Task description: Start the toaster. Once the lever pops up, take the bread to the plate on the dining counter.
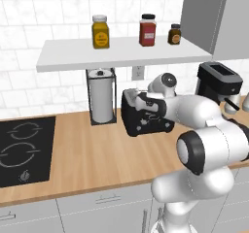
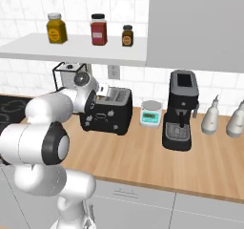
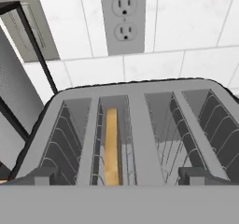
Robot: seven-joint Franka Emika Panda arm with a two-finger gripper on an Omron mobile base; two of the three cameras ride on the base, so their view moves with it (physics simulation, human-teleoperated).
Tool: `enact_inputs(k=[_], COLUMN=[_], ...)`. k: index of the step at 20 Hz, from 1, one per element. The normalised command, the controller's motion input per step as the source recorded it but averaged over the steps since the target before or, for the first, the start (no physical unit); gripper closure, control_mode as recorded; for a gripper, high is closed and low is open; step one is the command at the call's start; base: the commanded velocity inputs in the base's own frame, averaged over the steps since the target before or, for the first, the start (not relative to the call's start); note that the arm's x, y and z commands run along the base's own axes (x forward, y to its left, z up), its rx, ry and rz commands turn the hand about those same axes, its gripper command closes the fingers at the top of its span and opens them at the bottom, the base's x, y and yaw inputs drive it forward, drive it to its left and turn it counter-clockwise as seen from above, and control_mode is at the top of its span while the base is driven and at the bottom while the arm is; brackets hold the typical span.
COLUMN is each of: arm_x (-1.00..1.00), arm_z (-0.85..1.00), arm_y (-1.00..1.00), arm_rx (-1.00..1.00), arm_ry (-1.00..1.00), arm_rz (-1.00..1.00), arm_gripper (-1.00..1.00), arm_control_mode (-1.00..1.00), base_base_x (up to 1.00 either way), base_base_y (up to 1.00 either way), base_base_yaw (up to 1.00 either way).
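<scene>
Nearest to us in the hand view were our two dark fingers (image 3: 119, 175), spread wide with nothing between them, poised just above the toaster (image 3: 140, 125). We looked straight down into its four slots. Standing upright in the second slot from the left was the bread (image 3: 111, 146), its tan edge showing between the wire guides. Behind the toaster we saw a wall outlet (image 3: 123, 17) on the white tiles. From the base views, the toaster (image 1: 146, 120) sat on the wood worktop (image 1: 87, 154) along the tiled wall, with a paper towel holder (image 1: 101, 96) just beside it on one side and a small kitchen scale (image 2: 151, 113) and the black coffee machine (image 2: 181, 109) on the other. Three jars (image 1: 100, 31) stood on the shelf (image 1: 97, 57) above.
</scene>
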Motion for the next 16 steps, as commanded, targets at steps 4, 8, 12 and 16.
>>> enact_inputs(k=[4,8,12,16], arm_x=[0.12,0.00,0.00,0.00], arm_z=[-0.10,-0.09,-0.06,-0.02], arm_y=[0.00,0.03,0.00,0.03], arm_rx=[0.00,-0.02,-0.01,-0.03], arm_ry=[0.00,0.00,0.00,0.00], arm_rz=[0.00,0.00,0.00,0.00], arm_gripper=[-1.00,-1.00,-1.00,-1.00], arm_control_mode=[-1.00,-1.00,-1.00,-1.00], base_base_x=[0.00,0.00,0.00,0.00], base_base_y=[0.00,0.00,0.00,0.00], base_base_yaw=[0.00,0.00,0.00,0.00])
